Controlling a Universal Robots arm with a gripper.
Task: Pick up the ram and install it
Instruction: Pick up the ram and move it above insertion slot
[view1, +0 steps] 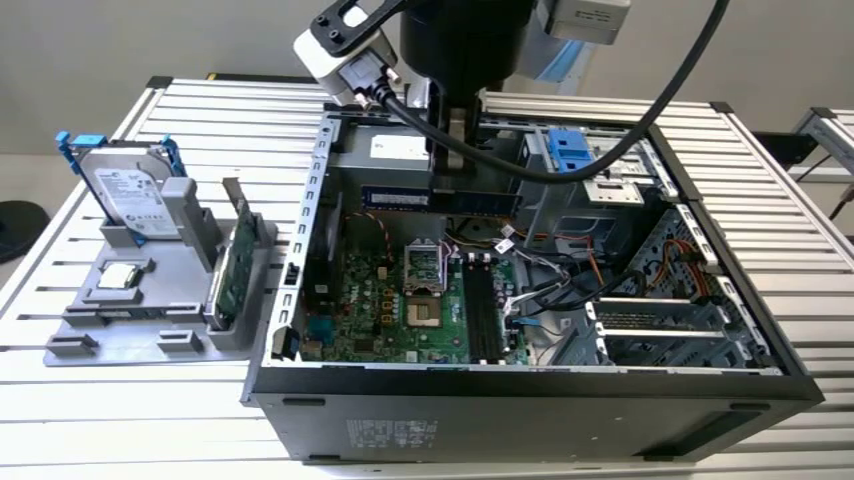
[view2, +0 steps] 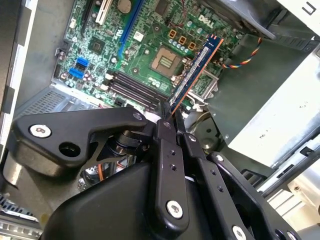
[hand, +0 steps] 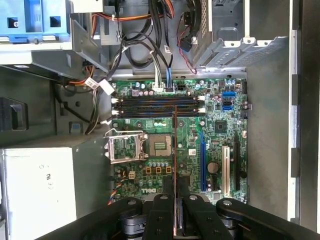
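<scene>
Above the motherboard (view2: 107, 47), fingers (view2: 165, 145) clamp the ram (view2: 197, 70).

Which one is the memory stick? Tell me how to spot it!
Look at the big open computer case on the metal table. Just above its green board hangs the robot's black claw, pinching the memory stick. It is the long, thin, dark strip held in the air, not the wider green card standing in the grey holder outside the case.

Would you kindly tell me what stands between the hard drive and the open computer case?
In the exterior view, a green expansion card stands upright in the grey holder, between the hard drive and the computer case.
</scene>
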